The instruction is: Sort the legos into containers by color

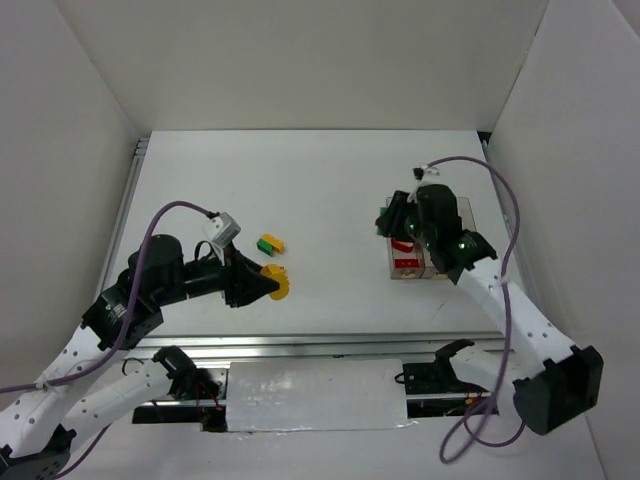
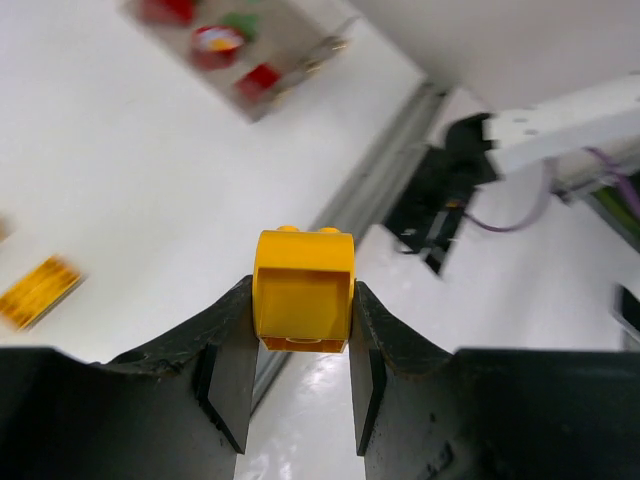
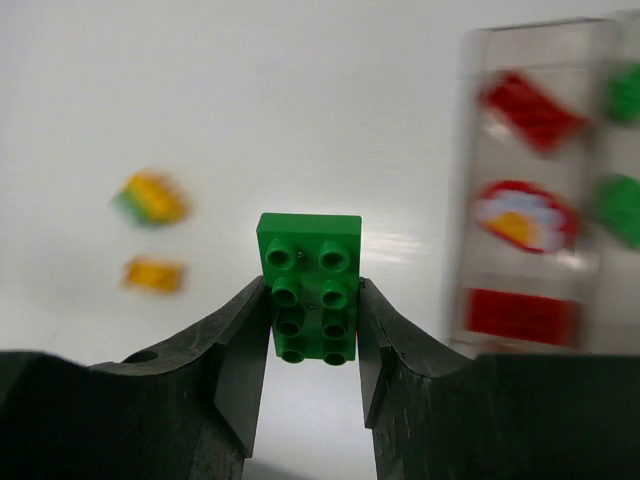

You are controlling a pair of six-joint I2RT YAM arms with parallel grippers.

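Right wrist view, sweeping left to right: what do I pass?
Loose yellow brick on the table → green brick clamped in the right gripper → clear bin compartment with red pieces → green pieces in the next compartment, at the right edge.

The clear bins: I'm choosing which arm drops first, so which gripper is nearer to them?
Right. The right gripper, holding a green brick, is at the bins' left edge; the left gripper, holding a yellow brick, is far to their left across the table.
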